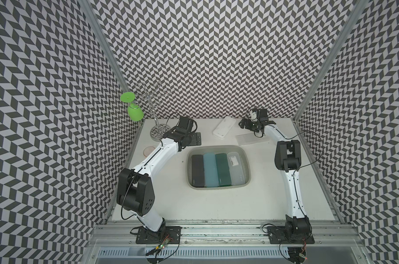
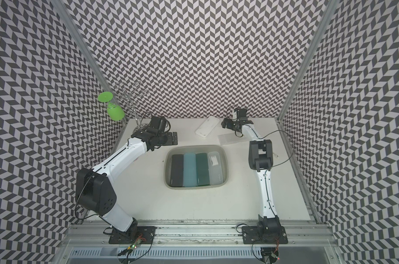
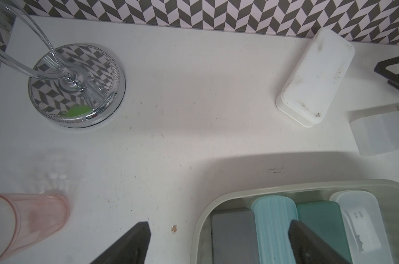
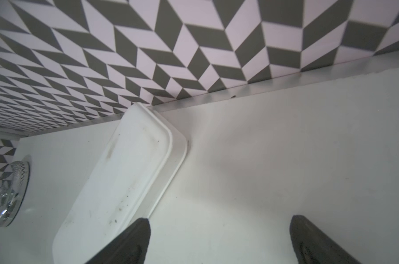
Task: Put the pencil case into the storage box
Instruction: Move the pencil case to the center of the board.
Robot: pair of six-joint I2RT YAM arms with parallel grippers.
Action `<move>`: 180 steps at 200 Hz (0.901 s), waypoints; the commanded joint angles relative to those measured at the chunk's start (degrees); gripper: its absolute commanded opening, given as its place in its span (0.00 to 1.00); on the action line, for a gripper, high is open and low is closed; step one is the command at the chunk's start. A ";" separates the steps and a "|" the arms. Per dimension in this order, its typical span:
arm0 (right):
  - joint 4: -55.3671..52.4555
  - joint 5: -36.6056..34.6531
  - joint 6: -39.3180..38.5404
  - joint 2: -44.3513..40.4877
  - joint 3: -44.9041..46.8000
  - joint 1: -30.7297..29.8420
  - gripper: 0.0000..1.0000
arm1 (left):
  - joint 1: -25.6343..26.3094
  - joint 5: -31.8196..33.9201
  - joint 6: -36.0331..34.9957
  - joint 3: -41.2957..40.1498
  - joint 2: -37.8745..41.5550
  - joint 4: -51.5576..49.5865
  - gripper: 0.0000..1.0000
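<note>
far left, by the side wall: green wine glass (image 1: 134, 113), hanging foot-up from a chrome glass rack (image 1: 159, 132), round base standing on the white worktop (image 1: 217, 205). just nearer than that base: pink cup (image 1: 149, 150), also on the worktop.

next, the left hand (image 1: 198, 138): jaws wide apart, nothing between them, hovering by the far left corner of the storage box (image 1: 188, 166). in the left wrist view, one finger (image 3: 134, 242) over bare worktop, the other over the cases inside the box.

middle: grey storage box, resting on the worktop, holding four cases laid side by side: black case (image 1: 198, 169), light blue case (image 1: 211, 169), dark green case (image 1: 222, 169), clear case (image 1: 236, 171). together nearly filling the floor from wall to wall.

beyond the box, near the back wall (image 1: 217, 68): white pencil case (image 1: 224, 127), lying flat and slantwise on the worktop, outside the box and apart from its rim. lid a little askew on the base in the right wrist view (image 4: 120, 182).

further right: frosted case (image 1: 249, 139), flat on the worktop, just beyond the box's far right corner.

last, the right hand (image 1: 242, 123): jaws wide apart, gripping nothing, just beside the far end of the white pencil case. in the right wrist view, one finger (image 4: 134, 242) at the case's edge; touching or not, impossible to tell.
</note>
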State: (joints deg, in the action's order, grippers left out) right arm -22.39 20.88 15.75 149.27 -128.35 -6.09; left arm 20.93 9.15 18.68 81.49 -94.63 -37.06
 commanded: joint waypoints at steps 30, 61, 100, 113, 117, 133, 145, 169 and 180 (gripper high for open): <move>-0.24 5.65 -3.17 -3.79 11.29 -2.79 1.00 | -0.81 -1.62 -1.32 -0.65 0.06 0.32 0.99; -5.33 4.93 -7.48 -7.78 16.65 -2.38 1.00 | -0.82 -2.44 -1.14 -0.09 -0.70 0.06 1.00; -13.19 1.11 -12.18 -12.46 23.07 -0.14 1.00 | -0.86 -3.22 -0.99 0.07 -0.92 -0.12 1.00; -12.28 1.07 -11.85 -15.95 27.79 1.00 1.00 | -0.80 -3.34 -0.99 0.07 -0.93 -0.18 0.99; -12.22 1.11 -11.81 -16.96 29.04 1.36 1.00 | -0.85 -3.34 -1.01 0.07 -1.04 -0.27 1.00; -12.50 0.78 -12.48 -20.75 33.25 2.06 1.00 | -0.82 -3.59 -1.02 0.11 -1.06 -0.37 0.99; -13.38 0.26 -13.49 -23.05 35.64 2.15 1.00 | -0.80 -3.74 -1.01 0.07 -1.02 -0.34 1.00; -14.78 0.12 -14.77 -27.48 41.03 2.13 0.99 | -0.82 -4.03 -0.82 -0.01 -1.07 -0.38 1.00; -14.96 0.21 -15.30 -29.83 43.53 2.18 1.00 | -0.86 -4.05 -0.69 -0.02 -1.06 -0.38 1.00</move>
State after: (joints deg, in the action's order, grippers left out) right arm -31.44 22.31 1.91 122.78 -90.15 -3.44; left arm 20.32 5.98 17.85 81.30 -94.96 -37.23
